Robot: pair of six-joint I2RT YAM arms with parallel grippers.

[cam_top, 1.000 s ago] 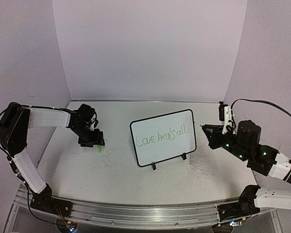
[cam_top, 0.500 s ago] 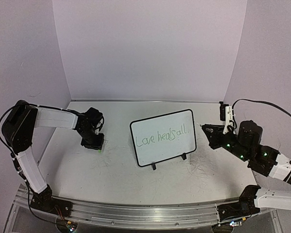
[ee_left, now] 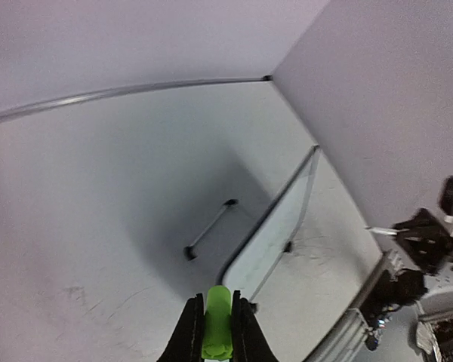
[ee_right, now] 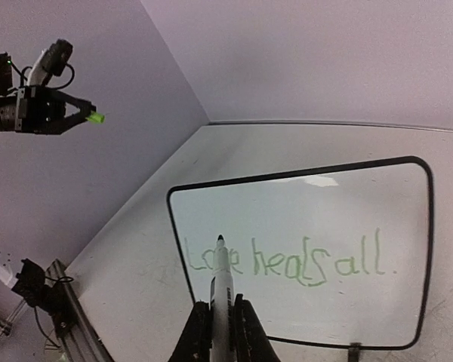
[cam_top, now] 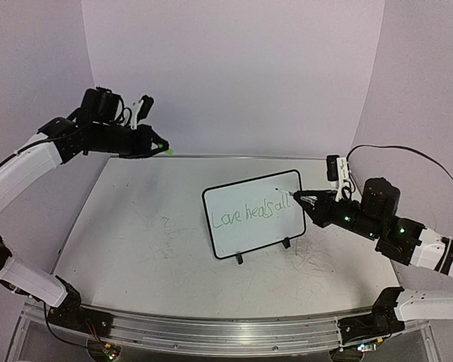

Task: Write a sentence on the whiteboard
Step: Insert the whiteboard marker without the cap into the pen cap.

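Note:
The whiteboard [cam_top: 253,213] stands on its two black feet mid-table, with "Love heals all." written on it in green [ee_right: 302,256]. My right gripper [cam_top: 308,201] is shut on a white marker [ee_right: 220,290]. The marker's dark tip shows over the board's upper right part, and I cannot tell whether it touches. My left gripper [cam_top: 160,147] hangs high over the table's back left corner, shut on a small green marker cap [ee_left: 217,332]. The left wrist view shows the board [ee_left: 275,230] edge-on, far below. In the right wrist view the left gripper [ee_right: 87,115] and the cap are at the upper left.
The white tabletop [cam_top: 136,234] carries faint scribbles. Purple walls [cam_top: 234,75] close in the back and both sides. An aluminium rail [cam_top: 211,332] runs along the near edge between the arm bases.
My left gripper shut on the green cap on the table and lifted it high toward the back left. My right gripper moved left with the marker, closer to the board.

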